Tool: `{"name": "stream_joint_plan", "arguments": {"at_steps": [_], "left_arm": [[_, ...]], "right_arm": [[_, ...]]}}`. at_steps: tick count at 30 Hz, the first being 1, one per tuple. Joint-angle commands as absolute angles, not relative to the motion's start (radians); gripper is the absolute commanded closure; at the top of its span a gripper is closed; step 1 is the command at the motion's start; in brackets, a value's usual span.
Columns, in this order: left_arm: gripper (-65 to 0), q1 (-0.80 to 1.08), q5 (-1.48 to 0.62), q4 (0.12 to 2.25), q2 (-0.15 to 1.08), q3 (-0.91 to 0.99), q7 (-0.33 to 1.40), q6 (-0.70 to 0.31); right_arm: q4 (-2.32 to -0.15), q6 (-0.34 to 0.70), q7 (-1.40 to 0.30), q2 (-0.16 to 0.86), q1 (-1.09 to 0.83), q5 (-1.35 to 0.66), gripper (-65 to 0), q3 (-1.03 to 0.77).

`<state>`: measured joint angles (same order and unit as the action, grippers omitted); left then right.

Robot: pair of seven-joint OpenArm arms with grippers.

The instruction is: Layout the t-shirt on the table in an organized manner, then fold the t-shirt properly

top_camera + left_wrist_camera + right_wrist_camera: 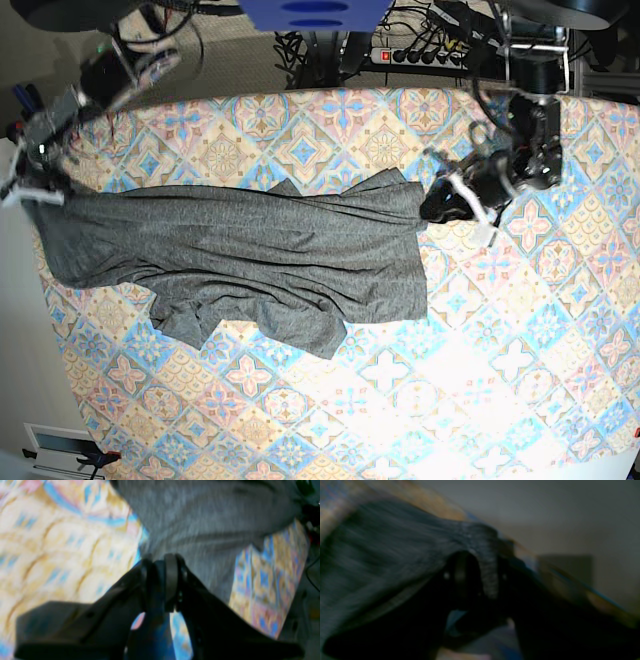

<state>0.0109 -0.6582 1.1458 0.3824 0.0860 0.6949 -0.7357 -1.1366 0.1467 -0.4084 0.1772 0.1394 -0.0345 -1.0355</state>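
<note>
The dark-grey t-shirt lies stretched sideways across the left half of the table, wrinkled, with its lower hem bunched. At the shirt's right edge, my left gripper is shut on the fabric. The left wrist view shows its fingertips pressed together on the t-shirt. My right gripper is at the shirt's left end, by the table's left edge. In the blurred right wrist view that gripper has its jaws parted. A fold of the t-shirt hangs between them.
Beyond the table's far edge are a power strip and tangled cables and a blue mount. The table's left edge runs just past the shirt, with floor beyond it. The patterned cloth shows in part of the left wrist view.
</note>
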Motion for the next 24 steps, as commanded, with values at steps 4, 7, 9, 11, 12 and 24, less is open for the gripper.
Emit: {"name": "stream_joint_plan", "arguments": {"at_steps": [4, 7, 9, 11, 12, 24], "left_arm": [[-9.6, 0.044, -0.553, 1.3, 0.418, 0.079, 0.797, -0.698], [-9.7, 0.045, -0.549, 1.412, 0.42, 0.079, 0.802, -0.698], [-9.7, 0.044, -0.539, 1.46, 0.435, 0.079, 0.803, -0.698], [-9.7, 0.042, -0.526, 1.492, 0.44, 0.079, 0.803, -0.698], [-9.7, 0.042, -0.522, 1.509, 0.443, 0.079, 0.803, -0.698], [-20.1, -0.03, -0.524, 1.537, 0.383, 0.101, 0.797, -0.698]], "right_arm": [[-1.359, 0.148, -0.367, 0.203, 0.134, -0.044, -23.7, -1.035], [-1.478, 0.148, -0.371, 0.156, 0.113, -0.044, -24.3, -1.035], [-1.534, 0.148, -0.377, 0.114, 0.096, -0.044, -24.3, -1.035], [-1.584, 0.148, -0.377, 0.102, 0.093, -0.044, -24.3, -1.021], [-1.601, 0.148, -0.377, 0.099, 0.091, -0.044, -24.3, -1.001], [-1.675, 0.148, -0.375, 0.097, 0.007, -0.044, -24.3, -0.736]]}}
